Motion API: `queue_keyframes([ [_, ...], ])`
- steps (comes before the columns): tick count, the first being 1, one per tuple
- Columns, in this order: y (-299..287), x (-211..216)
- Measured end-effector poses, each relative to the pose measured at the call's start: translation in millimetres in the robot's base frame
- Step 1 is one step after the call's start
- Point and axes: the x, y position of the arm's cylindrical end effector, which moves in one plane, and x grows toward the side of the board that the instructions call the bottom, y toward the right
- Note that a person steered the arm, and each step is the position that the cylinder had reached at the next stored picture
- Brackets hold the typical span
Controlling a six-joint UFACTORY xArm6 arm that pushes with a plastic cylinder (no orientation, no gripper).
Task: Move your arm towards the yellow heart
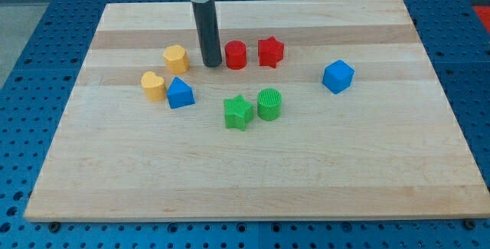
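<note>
Between the yellow block (176, 57) and the red cylinder (236, 54), toward the view's top, my tip (212, 64) rests on the table (253, 165). There are no fingers here to be released or clenched: the arm ends in a straight dark rod (207, 31) that stands upright and grasps nothing. The tip sits just beside the red cylinder on its left, with a narrow gap between them, and a little farther from the yellow block, whose shape looks roughly hexagonal.

Just right of the red cylinder sits the red star (270, 51), close to it but apart. Down and to the view's left of the tip lies the yellow heart (154, 85), below the other yellow block. The blue block (181, 93), with a peaked top, is pressed against the heart's right side, or nearly so; I cannot tell if they touch.

Toward the view's bottom from the tip, near the middle of the table, the green star (238, 113) and the green cylinder (269, 104) stand side by side, very close. Well apart on the view's right sits the blue cube (338, 76), alone.
</note>
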Motion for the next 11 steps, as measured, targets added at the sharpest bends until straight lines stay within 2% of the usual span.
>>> queue_keyframes([
  [2,37.0,0.0],
  [5,15.5,28.2],
  [8,51.5,28.2],
  [11,53.8,25.3],
])
